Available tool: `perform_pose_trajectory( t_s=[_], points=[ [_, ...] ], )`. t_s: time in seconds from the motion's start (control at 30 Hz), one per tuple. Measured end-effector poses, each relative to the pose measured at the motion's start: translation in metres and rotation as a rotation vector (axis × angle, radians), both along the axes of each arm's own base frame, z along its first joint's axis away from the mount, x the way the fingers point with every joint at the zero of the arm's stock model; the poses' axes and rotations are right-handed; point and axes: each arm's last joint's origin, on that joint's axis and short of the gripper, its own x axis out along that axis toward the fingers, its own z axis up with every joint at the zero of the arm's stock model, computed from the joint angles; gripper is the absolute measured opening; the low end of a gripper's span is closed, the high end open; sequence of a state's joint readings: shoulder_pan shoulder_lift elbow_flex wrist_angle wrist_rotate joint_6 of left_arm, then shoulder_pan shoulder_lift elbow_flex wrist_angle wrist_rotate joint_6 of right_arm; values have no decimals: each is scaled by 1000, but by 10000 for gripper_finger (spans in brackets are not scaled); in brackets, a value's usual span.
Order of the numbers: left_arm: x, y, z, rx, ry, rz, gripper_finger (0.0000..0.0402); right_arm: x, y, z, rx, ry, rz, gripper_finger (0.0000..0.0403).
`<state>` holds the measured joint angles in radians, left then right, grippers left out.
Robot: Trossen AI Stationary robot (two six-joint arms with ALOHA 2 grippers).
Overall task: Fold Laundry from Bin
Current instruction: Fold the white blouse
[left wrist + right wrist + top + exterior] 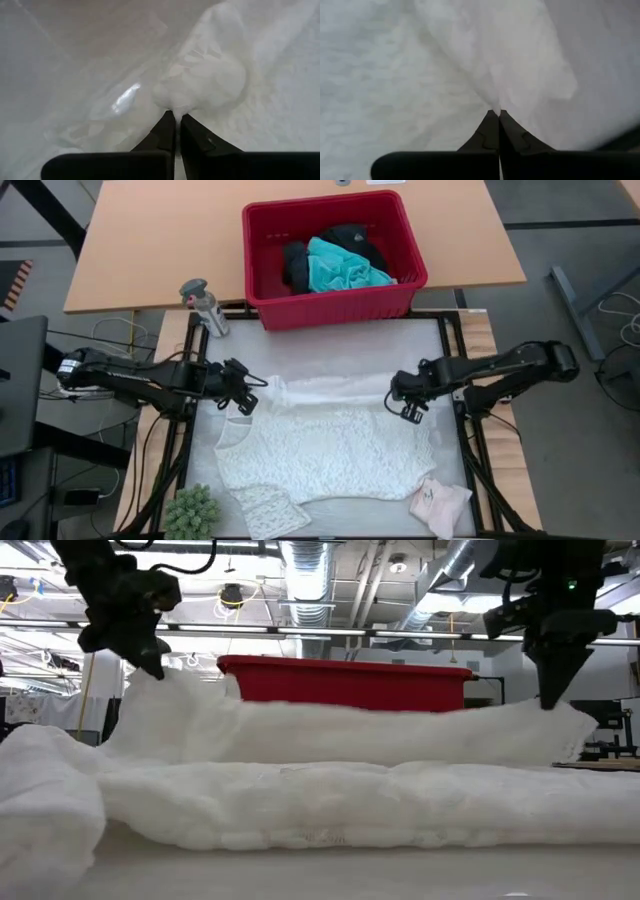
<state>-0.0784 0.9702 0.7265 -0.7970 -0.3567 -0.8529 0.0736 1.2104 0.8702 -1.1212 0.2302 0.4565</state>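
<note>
A white lacy top (320,445) lies spread on the white table cover, with its far edge raised between my two grippers. My left gripper (248,400) is shut on the far-left corner of the top. My right gripper (407,409) is shut on the far-right corner. In the low view the raised edge (350,725) sags between the two grippers. The red bin (340,305) stands behind the cover; a turquoise shirt (340,268) and black clothing (295,265) lie in it. A small pale pink-white piece (440,505) lies at the near right. My left gripper pinches a bunched bit of the top's far-left corner (172,106) between its two fingertips, slanting down from the table's left. That corner is lifted off the table; the rest of the cloth slopes down onto it. My right gripper pinches a fold at the top's far-right corner (495,107) between its fingertips, pointing steeply down. That corner (555,715) is lifted, and the cloth hangs away from it onto the table.
A grey spray bottle (205,305) stands at the cover's far-left corner. A small green plant (190,510) sits at the near-left corner. The bin rests on a wooden table (150,250) behind the work surface.
</note>
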Motion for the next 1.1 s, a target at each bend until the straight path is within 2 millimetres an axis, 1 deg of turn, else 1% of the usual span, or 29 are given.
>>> perform_pose_trajectory(
  t_s=[0.13,0.23,0.33,0.43,0.53,0.67,0.77,0.83,0.93,1.03,1.1],
  points=[
    [-3,-3,-14,-24,16,21,0,5,8,-4,2,-22,40,60],
    [-3,-5,-21,-58,3,24,5,4,11,-5,1,-4,55,90],
    [0,-6,-25,-95,-32,11,13,3,11,-5,0,4,54,112],
    [5,-7,-24,-111,-89,-22,20,5,9,-5,3,-14,33,133],
    [9,-10,-20,-92,-122,-128,31,15,10,-3,29,-109,81,160],
    [14,-13,-16,-58,-163,-243,54,36,15,4,87,-329,177,202],
    [14,-15,-16,-83,-156,-303,80,47,16,11,95,-454,193,228],
    [12,-15,-18,-96,-126,-343,97,49,16,12,96,-486,193,237],
    [5,-14,-24,-92,-27,-333,120,52,17,14,92,-519,205,239],
    [-3,-11,-28,-45,63,-265,133,54,17,16,80,-547,233,239],
    [-5,-9,-30,-17,90,-218,136,56,16,17,76,-566,234,239]
  ],
)
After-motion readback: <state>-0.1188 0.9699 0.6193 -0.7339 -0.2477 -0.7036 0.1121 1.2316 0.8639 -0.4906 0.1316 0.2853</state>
